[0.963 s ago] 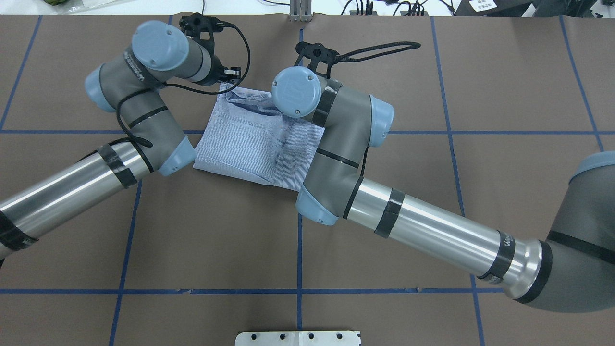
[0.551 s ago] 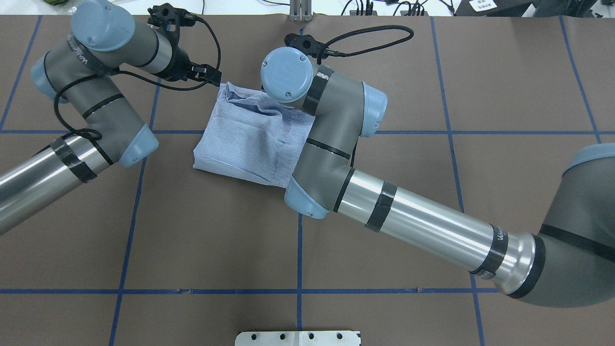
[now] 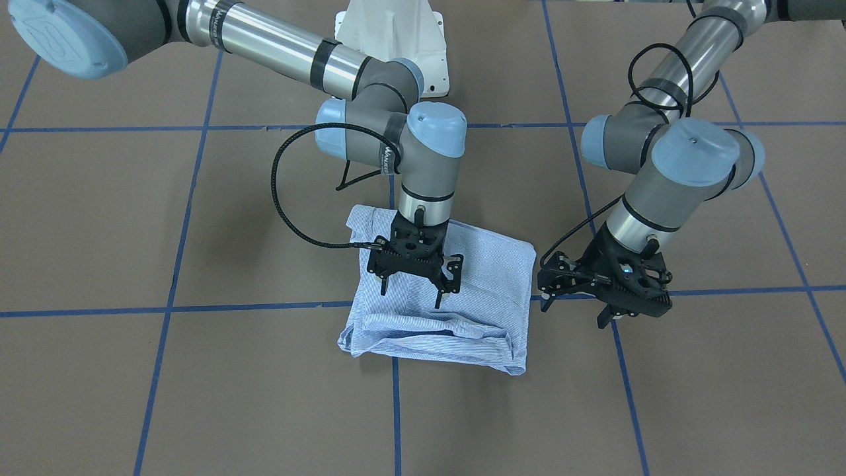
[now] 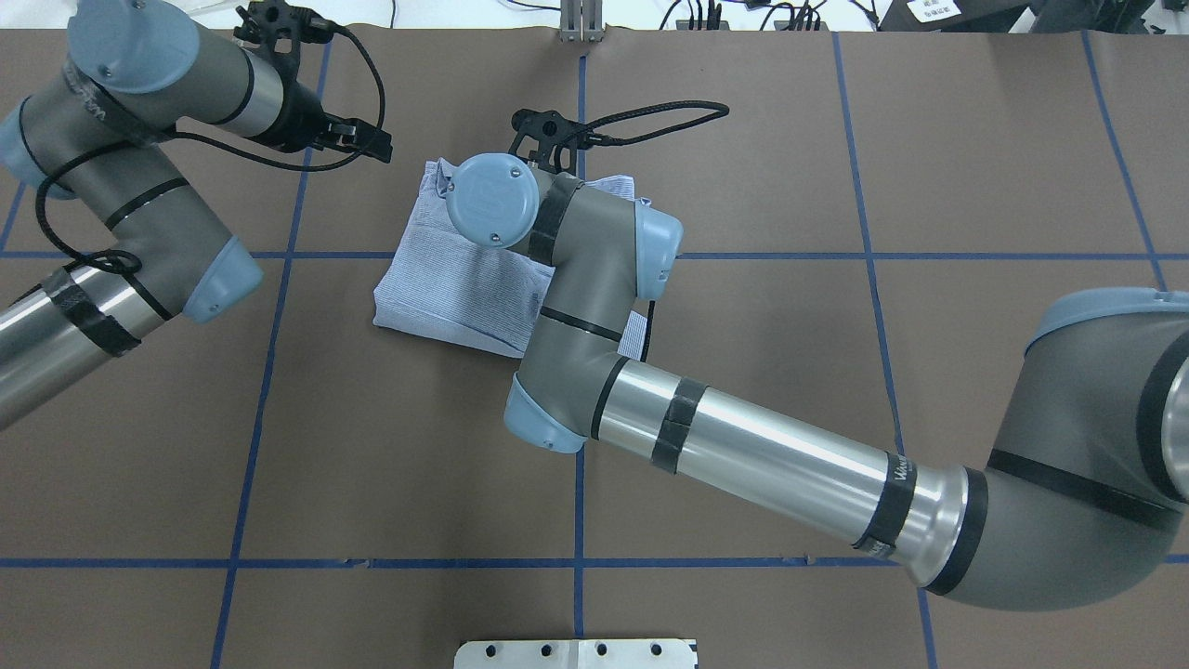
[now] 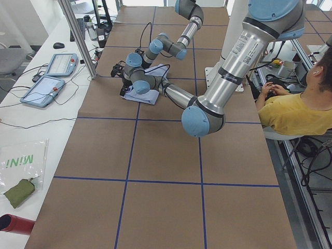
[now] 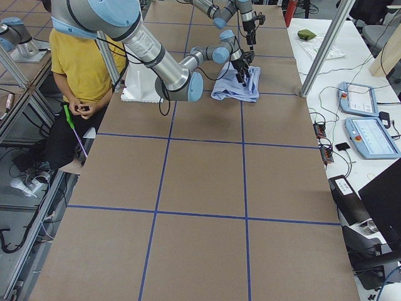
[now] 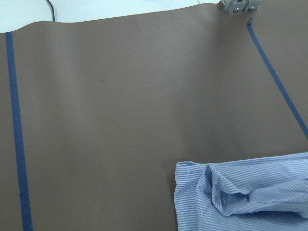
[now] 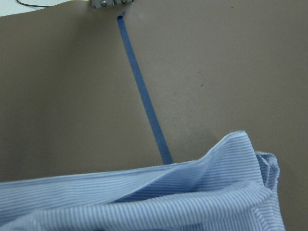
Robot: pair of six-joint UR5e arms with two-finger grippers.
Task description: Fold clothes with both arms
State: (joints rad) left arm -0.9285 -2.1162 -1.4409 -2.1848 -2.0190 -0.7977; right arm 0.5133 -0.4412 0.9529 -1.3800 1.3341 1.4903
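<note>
The clothes are one blue-and-white striped shirt (image 3: 489,277) folded into a rough rectangle on the brown table, also seen in the overhead view as the shirt (image 4: 437,269). My right gripper (image 3: 411,295) hangs open just above the shirt's middle, its fingertips apart and nothing between them. In the overhead view the right wrist hides it. My left gripper (image 3: 574,312) is open and empty, off the shirt beside its edge, over bare table; from overhead the left gripper (image 4: 372,144) sits past the shirt's far left corner. Each wrist view shows a rumpled shirt edge (image 7: 250,202), (image 8: 144,202).
Blue tape lines (image 4: 581,483) grid the brown table. The white pedestal (image 3: 390,33) stands behind the shirt. A metal bracket (image 4: 581,23) sits at the far edge. Control tablets (image 5: 52,78) lie on the side bench, and a seated person (image 5: 295,111) is beside the table.
The left arm has pulled back to the left, away from the shirt's far corner. The right arm has swung left, so its wrist now covers more of the shirt.
</note>
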